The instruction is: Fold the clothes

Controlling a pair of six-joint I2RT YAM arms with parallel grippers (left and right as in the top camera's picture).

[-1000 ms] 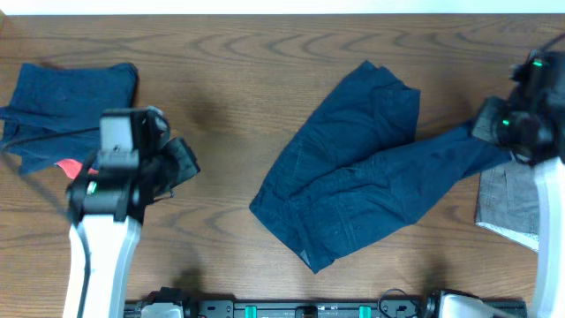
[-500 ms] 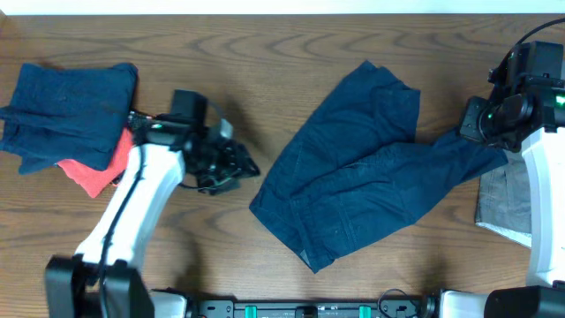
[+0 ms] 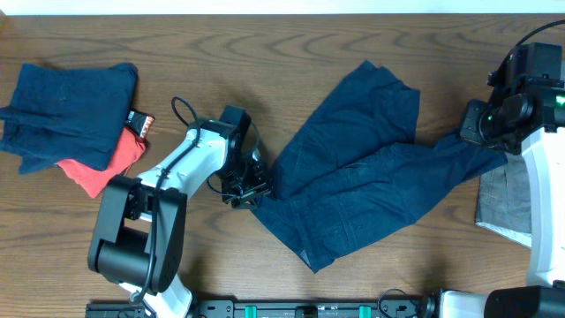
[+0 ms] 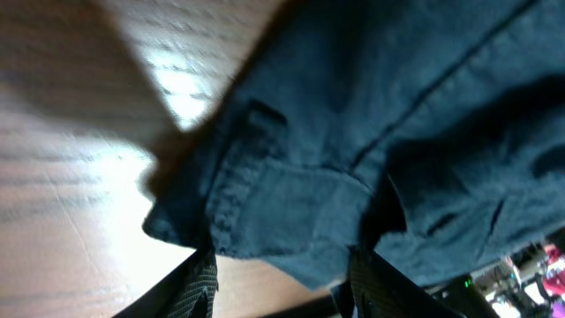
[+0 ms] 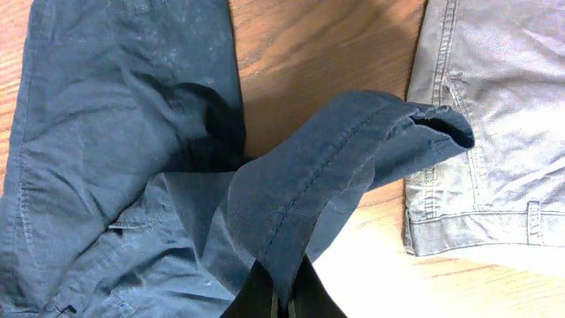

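The dark navy shorts (image 3: 353, 168) lie spread across the middle of the table, also in the left wrist view (image 4: 371, 132) and the right wrist view (image 5: 132, 159). My left gripper (image 3: 252, 190) is open at the shorts' left edge, its fingers (image 4: 278, 283) on either side of a waistband corner. My right gripper (image 3: 481, 132) is shut on a leg of the shorts and holds it up at the right; the fingers (image 5: 282, 300) pinch the cloth.
A pile of folded navy cloth (image 3: 66, 106) over a red garment (image 3: 97, 168) lies at the far left. A grey garment (image 3: 508, 208) lies at the right edge, also in the right wrist view (image 5: 503, 115).
My left arm swung from the left side of the table rightward to the shorts' left edge. The right gripper stayed put, holding the leg.
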